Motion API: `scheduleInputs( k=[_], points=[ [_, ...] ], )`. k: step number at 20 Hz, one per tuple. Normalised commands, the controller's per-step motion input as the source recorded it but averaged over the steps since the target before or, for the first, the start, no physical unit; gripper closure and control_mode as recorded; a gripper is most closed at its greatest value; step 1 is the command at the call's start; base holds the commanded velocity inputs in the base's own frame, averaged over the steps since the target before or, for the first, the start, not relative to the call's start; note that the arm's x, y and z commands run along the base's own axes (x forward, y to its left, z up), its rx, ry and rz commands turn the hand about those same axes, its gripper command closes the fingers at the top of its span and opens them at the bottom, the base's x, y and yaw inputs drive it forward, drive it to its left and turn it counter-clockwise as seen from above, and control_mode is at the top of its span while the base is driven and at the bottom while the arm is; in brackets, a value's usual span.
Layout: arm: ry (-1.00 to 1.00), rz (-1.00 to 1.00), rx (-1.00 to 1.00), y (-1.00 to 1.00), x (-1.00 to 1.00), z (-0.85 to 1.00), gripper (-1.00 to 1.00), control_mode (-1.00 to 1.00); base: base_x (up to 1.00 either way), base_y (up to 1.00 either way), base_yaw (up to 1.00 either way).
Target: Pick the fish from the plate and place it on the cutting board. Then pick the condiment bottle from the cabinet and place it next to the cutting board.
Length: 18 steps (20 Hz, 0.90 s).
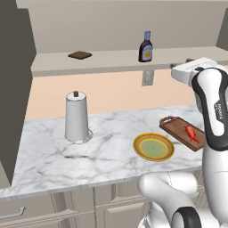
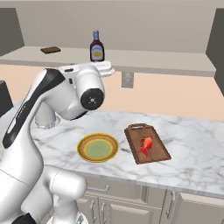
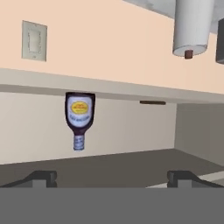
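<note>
Nearest the robot, on the marble counter (image 1: 53, 151), sits the round plate (image 1: 153, 147), now bare of the fish. Just beside it, toward the robot's right, lies the cutting board (image 2: 147, 143), its handle pointing to the wall, with the small red fish (image 2: 146, 144) resting on its middle. So the first half of the job looks done, and the bottle is what remains.

Further back and to the left stands a white paper-towel roll (image 1: 76, 117). Above the counter, against the wall, runs the long open cabinet (image 1: 107, 60). On its ledge the condiment bottle (image 1: 145, 46) stands upright, cap on top, with a small flat dark slab (image 1: 80, 55) well apart from it along the same ledge.

The gripper (image 3: 111, 177) is raised to about ledge height and faces the cabinet. In the hand view its two finger tips (image 3: 41, 177) stand spread wide with nothing between them. That view is rolled over, so the bottle hangs cap-down in it, ahead of the tips and off toward one side rather than centred in the gap. The bottle's long axis is vertical in the room. The likely next move is a sideways correction and then a forward reach, so that the spread tips straddle the bottle's body.
</note>
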Motion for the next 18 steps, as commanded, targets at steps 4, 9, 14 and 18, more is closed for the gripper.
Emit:
scheduleInputs(
  k=[4,9,14,18],
  points=[
    [0.01,-0.01,0.0,0.12,0.08,0.09,-1.0,-1.0,0.0,0.0,0.0],
    [0.01,-0.01,0.01,0.13,0.09,0.09,-1.0,-1.0,0.0,0.0,0.0],
    [0.01,-0.02,0.01,0.04,0.08,0.03,-1.0,-1.0,0.0,0.0,0.0],
    [0.01,-0.01,0.01,0.0,0.1,0.01,-1.0,-1.0,0.0,0.0,0.0]
  ],
)
